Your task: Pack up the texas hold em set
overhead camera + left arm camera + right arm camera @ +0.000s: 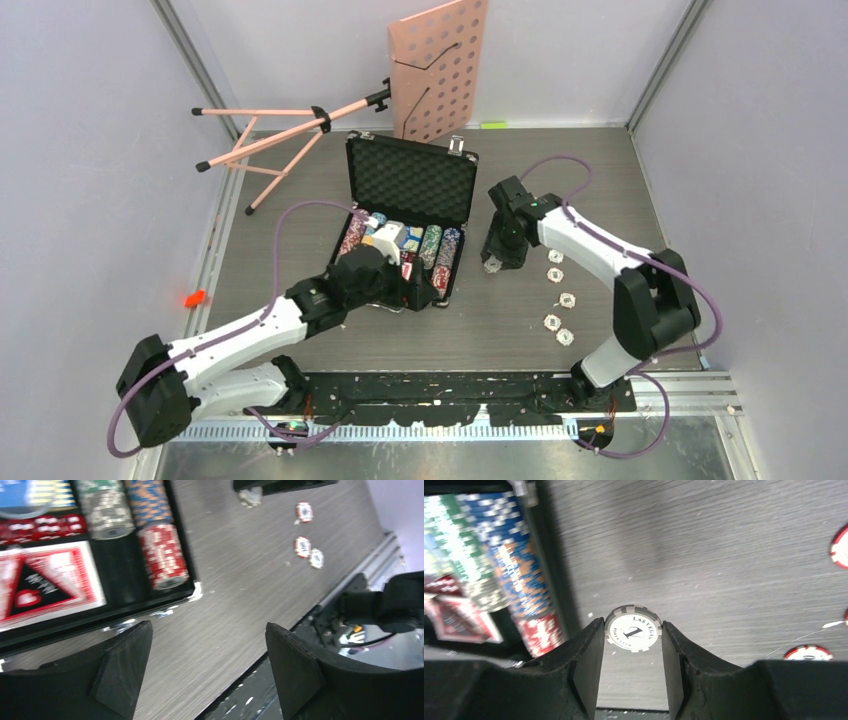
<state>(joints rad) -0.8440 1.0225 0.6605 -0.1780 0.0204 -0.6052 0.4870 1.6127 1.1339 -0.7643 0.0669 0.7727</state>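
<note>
The black case (pixel 412 178) lies open mid-table, foam lid raised, with rows of striped chips (pixel 438 252) and card decks (pixel 392 238) inside. The left wrist view shows a red deck (pixel 50 580) and a red chip row (pixel 162 555). My left gripper (pixel 208 627) is open and empty over the case's near right corner (pixel 392 280). My right gripper (pixel 494 264) hangs just right of the case, shut on a white "Las Vegas" chip (pixel 632 628), held by its edges above the table. Several loose chips (pixel 556 274) lie further right.
A pink perforated music stand (pixel 440 65) with its tripod (pixel 270 140) stands behind the case. A small red object (pixel 194 297) lies at the table's left edge. Red loose chips (pixel 808 653) lie close to my right gripper. The metal rail (pixel 480 385) runs along the front.
</note>
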